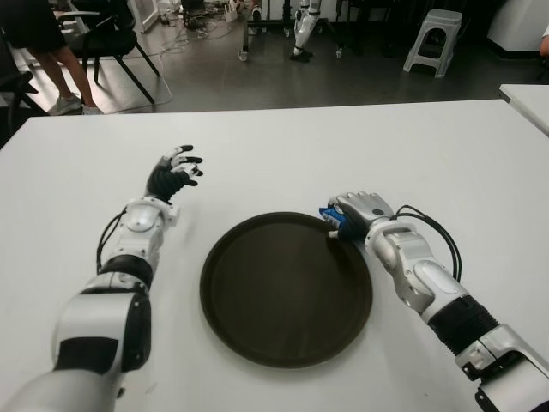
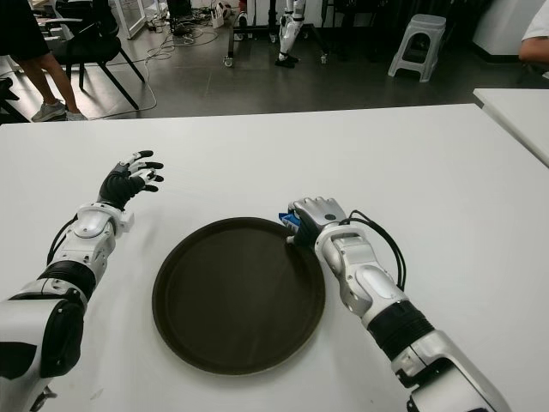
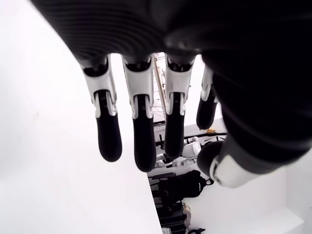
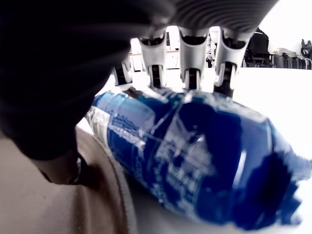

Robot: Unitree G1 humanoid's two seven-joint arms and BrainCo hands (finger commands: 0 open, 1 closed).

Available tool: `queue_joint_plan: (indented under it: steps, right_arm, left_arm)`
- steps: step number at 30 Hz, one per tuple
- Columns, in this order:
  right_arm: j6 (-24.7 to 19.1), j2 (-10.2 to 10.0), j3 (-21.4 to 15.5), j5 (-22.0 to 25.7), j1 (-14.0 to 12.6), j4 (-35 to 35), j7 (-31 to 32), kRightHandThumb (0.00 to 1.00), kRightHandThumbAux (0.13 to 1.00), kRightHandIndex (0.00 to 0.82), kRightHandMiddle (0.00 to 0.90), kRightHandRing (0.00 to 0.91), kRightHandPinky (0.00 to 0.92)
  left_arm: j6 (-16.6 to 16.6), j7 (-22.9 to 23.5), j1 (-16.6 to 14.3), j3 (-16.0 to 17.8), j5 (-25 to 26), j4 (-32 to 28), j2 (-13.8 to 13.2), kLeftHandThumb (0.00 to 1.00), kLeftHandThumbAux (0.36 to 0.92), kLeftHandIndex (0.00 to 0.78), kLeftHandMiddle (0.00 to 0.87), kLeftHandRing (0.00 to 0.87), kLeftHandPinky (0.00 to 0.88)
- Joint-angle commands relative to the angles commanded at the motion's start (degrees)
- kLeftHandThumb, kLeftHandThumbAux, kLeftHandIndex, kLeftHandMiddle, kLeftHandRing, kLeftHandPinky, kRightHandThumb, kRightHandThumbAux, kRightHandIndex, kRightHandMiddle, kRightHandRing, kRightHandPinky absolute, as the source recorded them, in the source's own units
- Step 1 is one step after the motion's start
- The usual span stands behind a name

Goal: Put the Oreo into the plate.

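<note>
The Oreo (image 4: 195, 156) is a blue foil pack, lying under my right hand (image 1: 360, 210) at the far right rim of the dark round plate (image 1: 283, 300). In the eye views only its blue end (image 1: 329, 216) pokes out from under the curled fingers (image 4: 190, 63), just over the plate's edge. The right wrist view shows the pack held against the palm, with the plate's rim below it. My left hand (image 1: 176, 172) shows to the left of the plate, well away from it, fingers spread and holding nothing.
The white table (image 1: 360, 146) stretches wide around the plate. A second white table (image 1: 527, 99) stands at the right edge. Beyond the far edge are a black chair (image 1: 107, 39), a person's legs (image 1: 51, 69) and a grey stool (image 1: 433, 39).
</note>
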State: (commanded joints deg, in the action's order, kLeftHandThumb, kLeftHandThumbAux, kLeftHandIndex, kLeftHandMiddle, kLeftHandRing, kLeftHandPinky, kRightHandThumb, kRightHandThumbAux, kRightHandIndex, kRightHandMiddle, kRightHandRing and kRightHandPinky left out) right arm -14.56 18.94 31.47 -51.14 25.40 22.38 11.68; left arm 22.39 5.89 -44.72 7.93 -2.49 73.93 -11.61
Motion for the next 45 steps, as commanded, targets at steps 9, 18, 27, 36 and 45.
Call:
queue_joint_plan:
  steps: [9,18,27,36,45]
  right_arm:
    - [-0.1,-0.1,-0.2,0.3,0.4,0.3,0.3,0.678,0.737,0.424,0.665,0.681,0.685]
    - [0.7,-0.2,-0.9,1.0,0.4,0.5,-1.1,0.681,0.736,0.425,0.686,0.691,0.686]
    - [0.8,-0.4,-1.6,1.2,0.1,0.1,-3.5,0.681,0.736,0.427,0.706,0.713,0.711]
    - [1.0,-0.6,-2.8,2.7,-0.6,-1.1,-4.9,0.681,0.736,0.427,0.704,0.714,0.712]
    - [0.5,-0.9,-3.4,2.9,-0.7,-1.4,-4.8,0.68,0.737,0.426,0.695,0.709,0.713]
  left_arm:
    - [-0.4,-0.6,-0.2,-0.3,-0.3,0.1,0.0,0.263,0.687,0.189,0.303,0.349,0.389]
    - [-0.4,-0.3,-0.2,-0.1,-0.2,0.2,0.1,0.275,0.678,0.192,0.314,0.369,0.424]
    - [-0.4,-1.0,-0.3,-0.7,-0.8,0.3,0.0,0.258,0.671,0.204,0.31,0.353,0.393]
    - [-0.6,-1.2,-0.3,-0.6,-0.7,0.3,0.1,0.245,0.675,0.202,0.313,0.357,0.407]
    - [-0.2,-1.6,-0.2,-0.6,-0.9,0.3,0.1,0.25,0.683,0.191,0.308,0.359,0.407]
